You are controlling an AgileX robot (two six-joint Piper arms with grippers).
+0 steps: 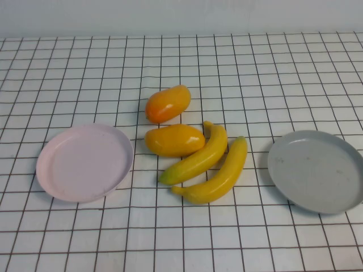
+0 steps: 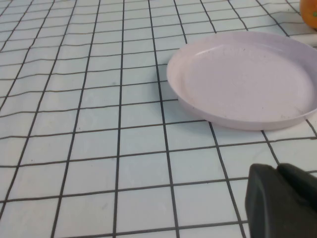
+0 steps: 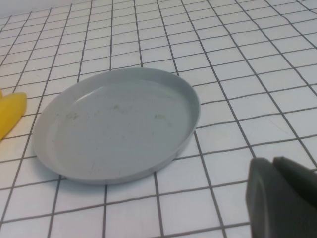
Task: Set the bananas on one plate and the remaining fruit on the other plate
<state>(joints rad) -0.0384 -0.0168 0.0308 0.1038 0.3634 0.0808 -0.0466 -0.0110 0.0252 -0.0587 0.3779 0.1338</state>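
Two yellow bananas (image 1: 195, 160) (image 1: 220, 174) lie side by side at the table's middle. Two orange-yellow mango-like fruits (image 1: 168, 103) (image 1: 174, 140) lie just left of and behind them, the nearer one touching a banana. The empty pink plate (image 1: 85, 162) is to the left and also shows in the left wrist view (image 2: 242, 79). The empty grey plate (image 1: 316, 170) is to the right and also shows in the right wrist view (image 3: 116, 131). My left gripper (image 2: 278, 167) is shut and empty, short of the pink plate. My right gripper (image 3: 273, 160) is shut and empty, short of the grey plate. Neither arm shows in the high view.
A white cloth with a black grid (image 1: 181, 238) covers the whole table. A fruit's edge (image 2: 309, 15) shows beyond the pink plate, and a banana tip (image 3: 10, 116) shows beside the grey plate.
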